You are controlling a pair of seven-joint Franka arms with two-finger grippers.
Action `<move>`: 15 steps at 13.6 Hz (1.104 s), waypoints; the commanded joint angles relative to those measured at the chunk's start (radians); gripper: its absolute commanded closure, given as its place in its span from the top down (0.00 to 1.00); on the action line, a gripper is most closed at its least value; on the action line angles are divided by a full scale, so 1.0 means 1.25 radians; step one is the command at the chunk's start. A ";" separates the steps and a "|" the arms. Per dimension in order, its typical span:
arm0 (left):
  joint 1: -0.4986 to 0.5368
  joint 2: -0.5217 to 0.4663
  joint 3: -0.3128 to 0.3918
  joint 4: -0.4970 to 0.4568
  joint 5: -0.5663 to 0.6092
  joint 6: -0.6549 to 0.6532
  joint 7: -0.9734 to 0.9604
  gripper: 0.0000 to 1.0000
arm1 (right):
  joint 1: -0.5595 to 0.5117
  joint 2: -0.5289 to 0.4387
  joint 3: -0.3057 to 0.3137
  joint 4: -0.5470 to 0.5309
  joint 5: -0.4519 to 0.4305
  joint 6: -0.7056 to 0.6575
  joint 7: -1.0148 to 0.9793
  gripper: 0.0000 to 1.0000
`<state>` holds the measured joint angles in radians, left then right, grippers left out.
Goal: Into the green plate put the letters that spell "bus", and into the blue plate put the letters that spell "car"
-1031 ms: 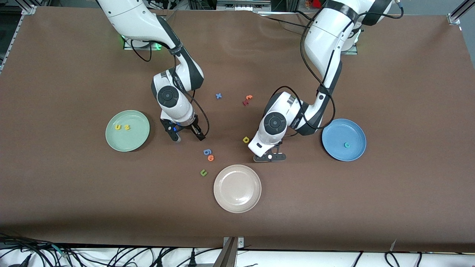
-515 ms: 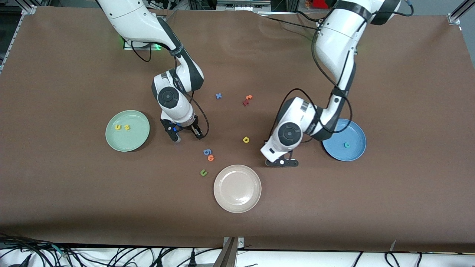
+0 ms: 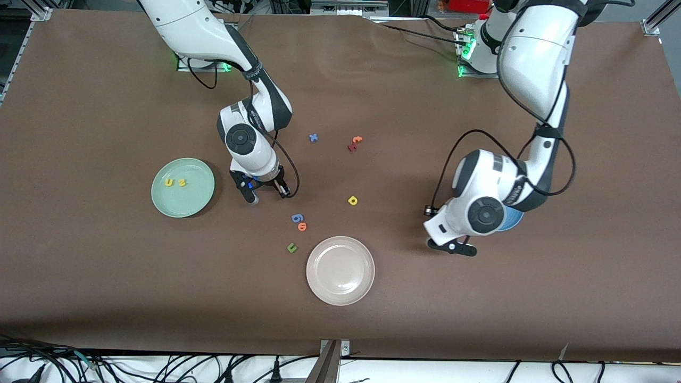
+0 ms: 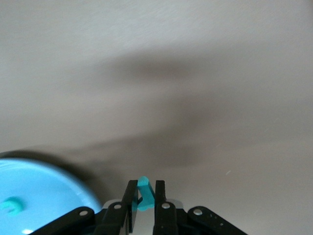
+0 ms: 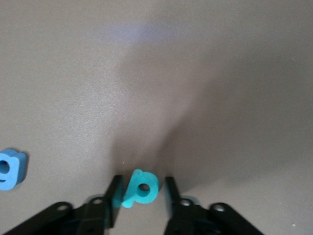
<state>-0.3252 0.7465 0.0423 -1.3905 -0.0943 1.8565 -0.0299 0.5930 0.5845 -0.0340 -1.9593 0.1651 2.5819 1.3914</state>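
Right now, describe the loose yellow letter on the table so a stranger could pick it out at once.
Start at the cream-white plate, the plate nearest the front camera. Just farther from the camera than its rim, the yellow letter lies alone on the bare brown table. The other two yellow letters lie in the green plate, and the letters nearby are blue, orange and dark green.

Matt brown table cover, glossy cream plate, foam-like teal letter

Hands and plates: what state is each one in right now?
left hand: shut on a teal letter, up beside the blue plate.
right hand: open around the teal b on the table.
green plate: holds yellow u, yellow s.
blue plate: holds a teal c.
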 commanded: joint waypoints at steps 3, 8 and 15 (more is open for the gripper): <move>0.066 -0.031 -0.004 -0.029 0.092 -0.065 0.153 0.00 | 0.005 0.009 -0.002 0.000 -0.006 0.017 0.011 0.05; 0.105 -0.038 -0.004 -0.061 0.112 -0.060 0.213 0.00 | 0.004 -0.031 -0.025 0.020 -0.007 -0.073 -0.024 0.05; 0.133 -0.029 -0.004 -0.087 0.171 -0.073 0.272 0.99 | -0.001 -0.148 -0.166 0.046 -0.004 -0.372 -0.326 0.05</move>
<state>-0.1592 0.7310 0.0478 -1.4780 0.0874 1.7821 0.2793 0.5908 0.4401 -0.1973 -1.8888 0.1616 2.1888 1.0962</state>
